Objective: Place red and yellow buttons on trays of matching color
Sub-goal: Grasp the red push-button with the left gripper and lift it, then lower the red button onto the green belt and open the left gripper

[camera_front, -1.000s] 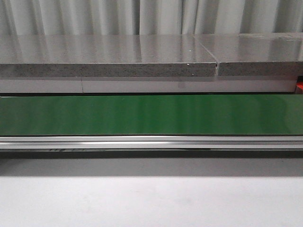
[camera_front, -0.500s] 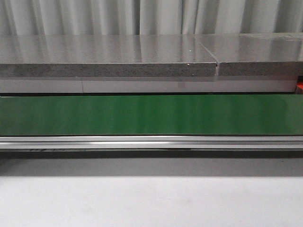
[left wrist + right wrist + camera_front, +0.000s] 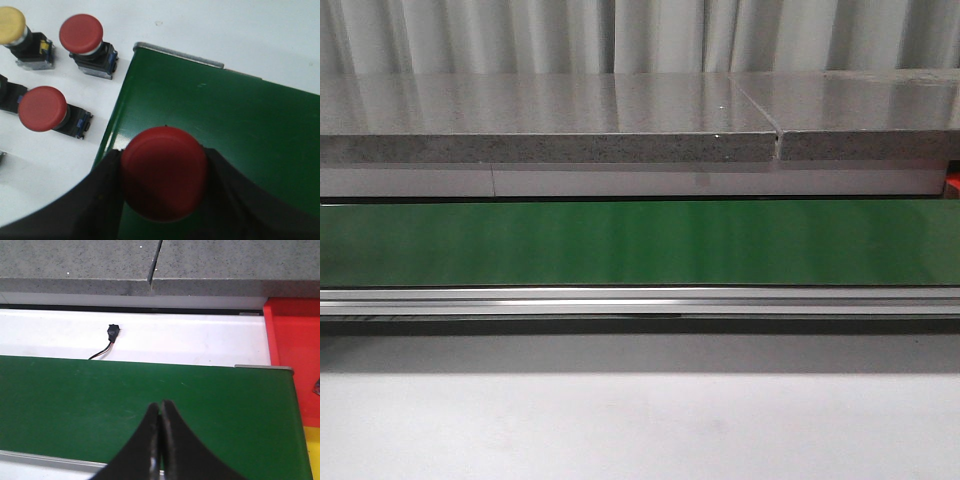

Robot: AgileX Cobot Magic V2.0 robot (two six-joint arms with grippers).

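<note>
Nothing has moved in the front view since a second ago: same green belt (image 3: 640,243), same grey stone counter (image 3: 550,115) behind it, and neither of my arms shows up there at all.

Progress-wise, I'd say we're early to mid. My left claw (image 3: 165,182) is clamped around a red button (image 3: 164,179), its cap filling the lower middle of the left wrist frame, with the black fingers (image 3: 107,187) hugging it on both sides. It's hanging over the near corner of the belt, not on any tray yet.

Upper left of that same frame there's still a pile waiting on the white table (image 3: 260,35): a red button by the belt corner (image 3: 81,34), another red one lower down (image 3: 43,108), and a yellow button (image 3: 11,24) in the very corner. So at least three left, plus the one I'm carrying.

My right claw (image 3: 160,412) is fully closed, tips pressed together with nothing between them, just parked above the belt. At the right edge of the right wrist frame I can see the red tray (image 3: 295,360) and a sliver of the yellow tray (image 3: 315,455) below it. Something small and dark sits at the red tray's edge, can't tell what it is.

Left arm looks tilted down over the belt's end; right arm points at a downward slant toward the counter.
</note>
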